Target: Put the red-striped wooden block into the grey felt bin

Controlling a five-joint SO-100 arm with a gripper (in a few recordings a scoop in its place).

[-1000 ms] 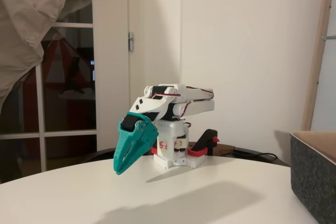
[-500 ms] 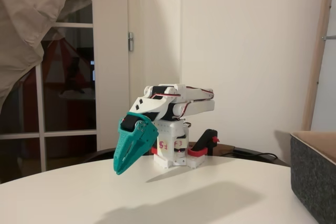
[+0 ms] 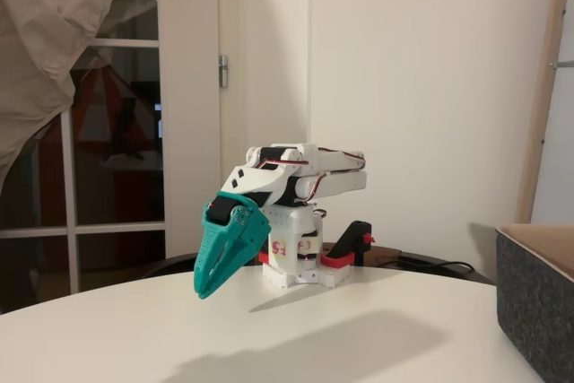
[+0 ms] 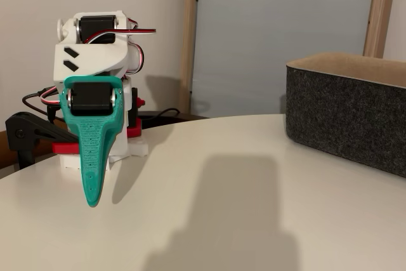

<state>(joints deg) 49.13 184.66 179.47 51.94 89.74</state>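
My white arm is folded low over its base, and the teal gripper [image 3: 205,291] [image 4: 92,200] points down at the white table with its tip just above the surface. Its jaws lie together and nothing is held between them. The grey felt bin [image 3: 538,311] [image 4: 346,118] stands at the right edge in both fixed views, well apart from the gripper, with its tan inner face showing along the rim. The red-striped wooden block is out of view.
A round white table [image 3: 296,329] [image 4: 241,207] carries the arm and the bin. A red-and-black clamp [image 3: 345,253] [image 4: 25,138] holds the arm's base at the table's edge. Cables trail behind the base. A curtain and a glass door stand beyond the table.
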